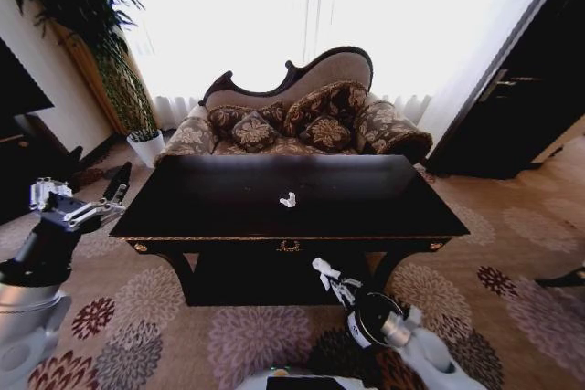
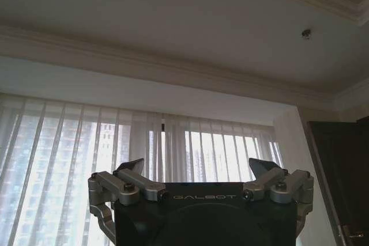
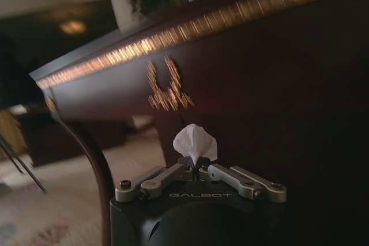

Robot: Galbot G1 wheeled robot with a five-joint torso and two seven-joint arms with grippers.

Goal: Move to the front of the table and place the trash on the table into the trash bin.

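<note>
A white crumpled paper scrap (image 3: 195, 143) is being pinched between the closed fingers of the right gripper (image 3: 194, 169), low in front of the table (image 1: 219, 212) and just below its gold emblem (image 3: 167, 84). In the head view this gripper (image 1: 322, 271) is being held at about 5 o'clock from the table's centre, just above and beside the trash bin (image 1: 364, 319), whose black rim is lying at roughly 4 o'clock from it; the arm appears to be placed so that the scrap can be dropped straight in. A second white scrap (image 1: 288, 199) is lying near the middle of the tabletop, so the task is judged partly done.

The left gripper (image 1: 66, 207) is being held raised at about 9 o'clock, off the table's left end, apparently parked clear of the work. Its fingers (image 2: 134, 172) are being kept wide apart with nothing between them, pointed up at the curtains (image 2: 69, 159) and ceiling. The pinched scrap is shown clearly by the right wrist view, whereas the bin and remaining scrap are given by the head view.
</note>
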